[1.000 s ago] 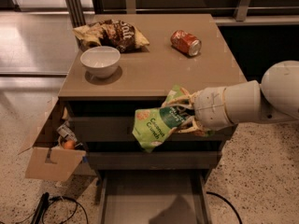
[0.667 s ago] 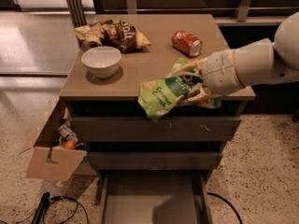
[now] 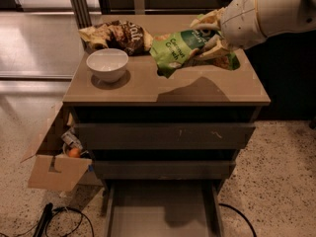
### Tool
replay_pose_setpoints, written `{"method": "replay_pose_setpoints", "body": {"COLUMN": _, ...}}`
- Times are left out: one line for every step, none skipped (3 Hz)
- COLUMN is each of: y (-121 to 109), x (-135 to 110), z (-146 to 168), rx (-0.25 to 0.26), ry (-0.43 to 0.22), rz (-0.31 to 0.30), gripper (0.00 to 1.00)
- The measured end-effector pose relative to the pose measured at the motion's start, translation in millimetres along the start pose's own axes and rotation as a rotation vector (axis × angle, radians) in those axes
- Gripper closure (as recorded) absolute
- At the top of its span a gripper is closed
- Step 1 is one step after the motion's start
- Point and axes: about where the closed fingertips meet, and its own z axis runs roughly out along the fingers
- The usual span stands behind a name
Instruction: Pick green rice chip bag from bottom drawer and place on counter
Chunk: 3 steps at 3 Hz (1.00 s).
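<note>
My gripper (image 3: 210,38) is shut on the green rice chip bag (image 3: 177,48), a glossy light-green pouch with white lettering. It holds the bag in the air above the middle of the tan counter (image 3: 168,85), and the bag throws a shadow on the top. My white arm comes in from the upper right. The bottom drawer (image 3: 160,209) stands pulled open below, its flat grey floor bare.
A white bowl (image 3: 107,64) sits at the counter's left. A brown-and-cream chip bag (image 3: 118,33) lies at the back left. The two upper drawers (image 3: 163,135) are closed. An open cardboard box (image 3: 57,164) and cables (image 3: 59,218) lie on the floor at the left.
My gripper has lifted the green bag from in front of the drawers up over the counter top. The red can seen earlier is now hidden behind the bag and gripper.
</note>
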Motion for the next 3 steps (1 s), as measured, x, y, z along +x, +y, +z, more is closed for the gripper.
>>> {"method": "replay_pose_setpoints", "body": {"y": 12, "x": 5, "z": 12, "rx": 0.015, "ry": 0.018, "rz": 0.032, "gripper": 1.00}}
{"method": "replay_pose_setpoints", "body": {"y": 14, "x": 9, "z": 25, "rx": 0.064, "ry": 0.075, "rz": 0.082, "gripper": 1.00}}
{"method": "replay_pose_setpoints", "body": {"y": 1, "x": 22, "z": 34, "rx": 0.105, "ry": 0.124, "rz": 0.135, "gripper": 1.00}}
